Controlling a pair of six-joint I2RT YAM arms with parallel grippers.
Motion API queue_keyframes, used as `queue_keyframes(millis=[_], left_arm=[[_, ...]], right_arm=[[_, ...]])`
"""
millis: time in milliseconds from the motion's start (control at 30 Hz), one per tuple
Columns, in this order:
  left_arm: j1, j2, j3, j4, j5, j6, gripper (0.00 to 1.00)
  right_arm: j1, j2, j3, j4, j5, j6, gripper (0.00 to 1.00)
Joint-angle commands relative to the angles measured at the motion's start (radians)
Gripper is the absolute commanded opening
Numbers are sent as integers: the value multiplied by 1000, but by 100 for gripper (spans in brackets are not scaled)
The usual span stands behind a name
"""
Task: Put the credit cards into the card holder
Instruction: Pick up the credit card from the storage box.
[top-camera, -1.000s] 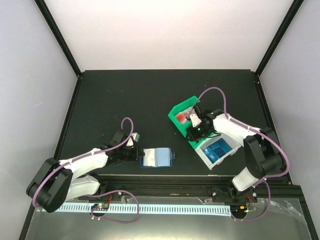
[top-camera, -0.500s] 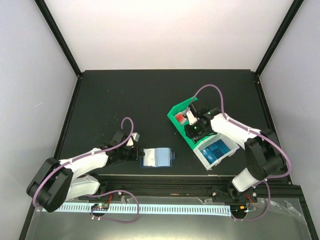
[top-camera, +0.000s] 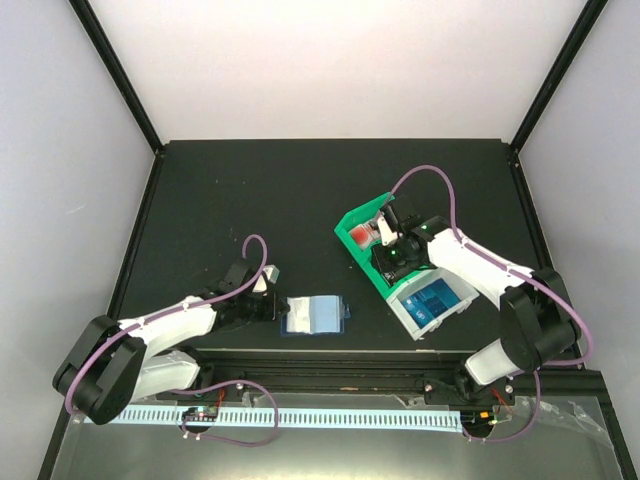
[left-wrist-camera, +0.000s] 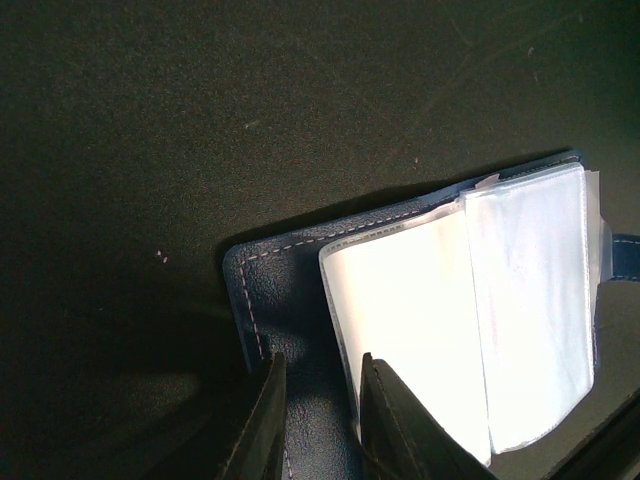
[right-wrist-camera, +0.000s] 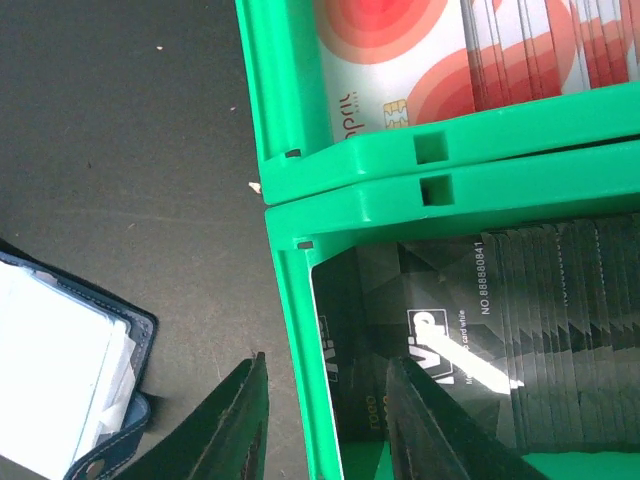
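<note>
I find the card holder (left-wrist-camera: 290, 290) open, clear sleeves over its navy cover. My left gripper (left-wrist-camera: 320, 425) sits narrowly parted upon it; my right gripper (right-wrist-camera: 325, 425) is parted astride the green bin (right-wrist-camera: 350, 190) wall.

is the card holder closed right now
No, the card holder lies open, its clear sleeves spread out in the left wrist view.

The worktop (top-camera: 260, 200) under me is matt black. The card holder (left-wrist-camera: 285, 300) is dark navy with a line of pale stitching, and its sleeves (left-wrist-camera: 500, 300) are clear and whitish. The green bin (right-wrist-camera: 400, 170) holds red-and-white cards (right-wrist-camera: 400, 40) patterned in concentric rings, and black cards (right-wrist-camera: 500, 330) with white lettering. Other cards (top-camera: 432, 298) are bright blue, in a white bin (top-camera: 412, 322). My arms (top-camera: 175, 322) are white and black.
</note>
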Motion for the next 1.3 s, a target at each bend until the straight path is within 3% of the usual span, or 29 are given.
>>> queue_keyframes(millis=[0,233,400,567,967,1133,1267], left_arm=[[7,-8,22,-28,-24,0,23],[7,-10,24,-36,-26,-3,23],[8,-21,29,-56,-35,-8,23],[8,-28,40,-74,-51,-13,25],[8,-48,70,-108,-86,-26,31],[7,-68,76,-122,-96,-36,44],[7,-97,84,-136,-103,-40,56]], right_arm=[[5,26,-10,26,28,-1,36],[13,112,-21,56,-31,-29,34],[14,75,-40,90,-19,-15,11],[15,14,-57,84,4,-11,1],[15,-152,-67,81,35,80,1],[15,-248,-93,117,-82,205,1],[31,-306,-186,257,-221,393,1]])
